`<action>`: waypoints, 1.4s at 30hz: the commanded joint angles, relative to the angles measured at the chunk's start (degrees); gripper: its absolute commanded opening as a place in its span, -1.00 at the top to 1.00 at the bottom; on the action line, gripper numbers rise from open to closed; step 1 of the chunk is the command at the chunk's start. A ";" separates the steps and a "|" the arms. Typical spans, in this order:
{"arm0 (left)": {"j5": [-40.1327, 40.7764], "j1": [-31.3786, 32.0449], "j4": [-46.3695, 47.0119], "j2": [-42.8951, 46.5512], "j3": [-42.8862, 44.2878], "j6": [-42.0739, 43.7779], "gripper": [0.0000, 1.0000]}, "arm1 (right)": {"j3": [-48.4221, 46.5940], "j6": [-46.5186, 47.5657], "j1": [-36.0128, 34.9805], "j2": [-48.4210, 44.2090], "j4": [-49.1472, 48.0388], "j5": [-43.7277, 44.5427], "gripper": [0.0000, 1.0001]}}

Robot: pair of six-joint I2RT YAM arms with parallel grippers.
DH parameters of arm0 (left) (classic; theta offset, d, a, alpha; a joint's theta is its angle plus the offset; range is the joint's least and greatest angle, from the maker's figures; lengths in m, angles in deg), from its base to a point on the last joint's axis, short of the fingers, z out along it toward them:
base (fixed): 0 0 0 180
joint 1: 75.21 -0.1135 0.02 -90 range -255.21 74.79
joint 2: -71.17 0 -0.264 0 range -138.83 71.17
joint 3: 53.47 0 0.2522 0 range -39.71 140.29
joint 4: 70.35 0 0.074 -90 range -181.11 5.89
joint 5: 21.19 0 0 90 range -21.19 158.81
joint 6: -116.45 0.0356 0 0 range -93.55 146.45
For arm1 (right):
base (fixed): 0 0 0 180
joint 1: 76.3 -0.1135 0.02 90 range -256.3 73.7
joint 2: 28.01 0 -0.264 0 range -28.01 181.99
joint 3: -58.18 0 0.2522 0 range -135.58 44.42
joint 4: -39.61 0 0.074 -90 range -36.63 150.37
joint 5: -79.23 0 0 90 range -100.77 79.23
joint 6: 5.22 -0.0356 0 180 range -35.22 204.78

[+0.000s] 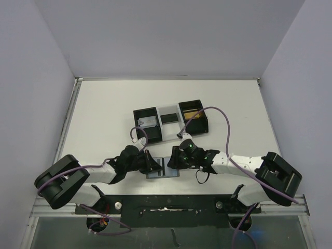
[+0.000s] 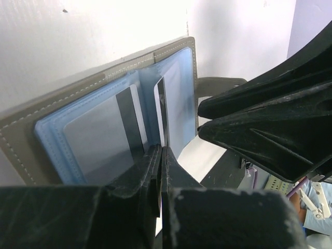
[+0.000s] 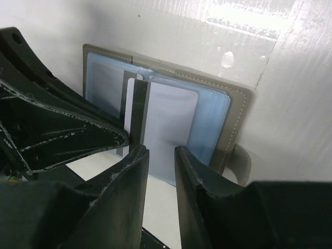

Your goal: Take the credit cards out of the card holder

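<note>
The grey card holder (image 1: 162, 170) lies open on the table between both grippers. In the left wrist view its blue-grey inside (image 2: 88, 135) shows cards with black stripes. One white card (image 2: 160, 111) stands lifted out of its pocket, and my left gripper (image 2: 158, 153) is shut on its near edge. In the right wrist view that card (image 3: 168, 124) sticks out of the holder (image 3: 236, 111) toward me. My right gripper (image 3: 162, 155) is open, its fingers both over the card's face without touching it. The snap tab (image 3: 242, 165) sticks out on the right.
A black-and-white three-compartment tray (image 1: 145, 110) stands just beyond the holder, with a grey card in its left bin and something yellow in its right bin. Purple cables loop over both arms. The table's near edge runs just this side of the grippers.
</note>
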 commanded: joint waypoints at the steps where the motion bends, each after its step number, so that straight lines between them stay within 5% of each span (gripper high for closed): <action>1: 0.22 -0.35 4.75 0.60 -0.83 -1.05 1.00 | -3.57 -1.85 0.15 1.51 1.02 2.39 0.43; 5: 0.47 -0.48 9.62 -0.50 -2.56 -3.00 0.86 | -4.26 -4.96 -0.43 5.33 8.20 8.98 0.48; 14: -0.92 -0.39 15.66 -3.21 -2.07 -5.18 0.54 | 1.12 -10.12 -0.64 4.64 3.10 7.00 0.50; 22: 2.42 -0.70 8.73 0.93 -2.29 -3.60 1.00 | 1.64 -10.08 -0.31 3.40 4.54 8.08 0.51; 33: 4.44 -0.70 1.07 3.27 -1.38 -0.29 1.00 | -9.85 -2.05 -2.92 1.81 14.05 7.64 0.49; 42: 5.05 -0.35 -1.69 5.34 -0.24 0.46 1.00 | -10.67 -3.87 -3.13 3.43 10.66 5.68 0.48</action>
